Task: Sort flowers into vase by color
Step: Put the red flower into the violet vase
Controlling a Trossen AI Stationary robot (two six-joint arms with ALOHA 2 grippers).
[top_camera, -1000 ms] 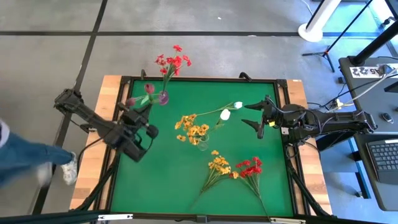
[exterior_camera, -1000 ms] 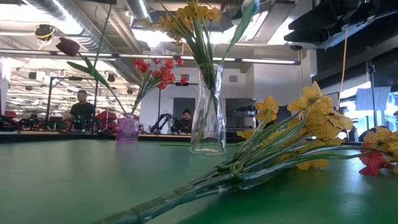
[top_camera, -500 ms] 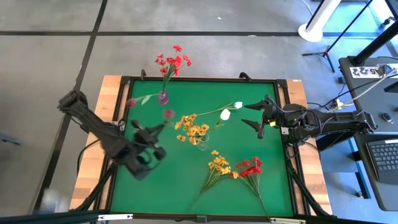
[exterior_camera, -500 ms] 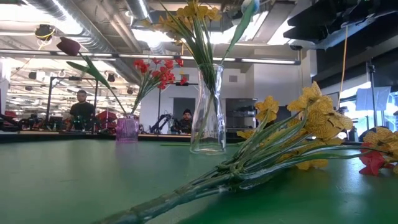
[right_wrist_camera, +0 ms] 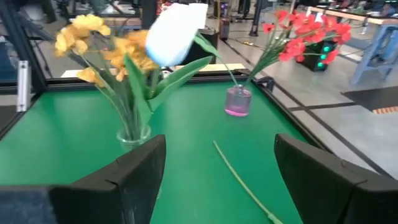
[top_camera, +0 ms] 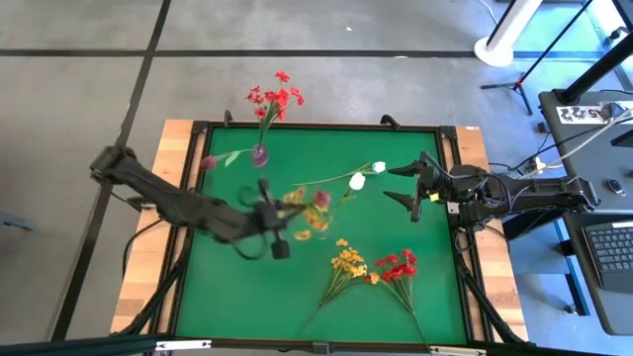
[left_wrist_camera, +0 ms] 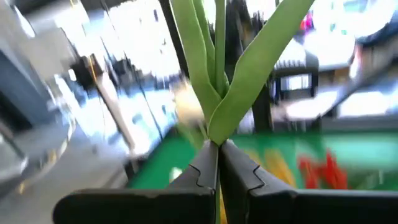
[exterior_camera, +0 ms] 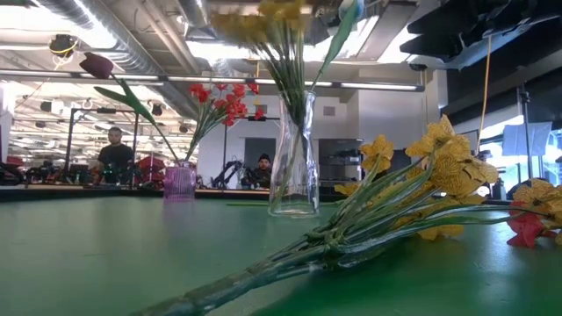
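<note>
Your left tool (top_camera: pixel 269 220) sits left of centre in the high view, over the green bench (top_camera: pixel 237 287), pinched tight on the green stem of a dark pink-red bud (top_camera: pixel 320 198). In the left wrist view that stem (left_wrist_camera: pixel 219 93) rises straight out from between the two closed fingers (left_wrist_camera: pixel 202 171). The bud hangs right beside the yellow flowers in the clear vase (exterior_camera: pixel 293 158), near the middle of the high view.

Your right tool (top_camera: pixel 412 187) waits at right of centre, its jaws spread wide and holding nothing; in the right wrist view its two fingers (right_wrist_camera: pixel 140 171) frame the bench at the bottom.

A purple vase (top_camera: pixel 259 154) stands at the upper left of the bench, carrying a red cluster (top_camera: pixel 275 97) and another dark bud (top_camera: pixel 209 162). One white bloom leans out of the clear vase toward the right tool. A loose thin green stem (right_wrist_camera: pixel 242 183) lies flat on the bench between the vases. In the lower centre of the high view you have a yellow-orange cluster (top_camera: pixel 347 262) and a second red cluster (top_camera: pixel 398 265) lying side by side on the bench.
</note>
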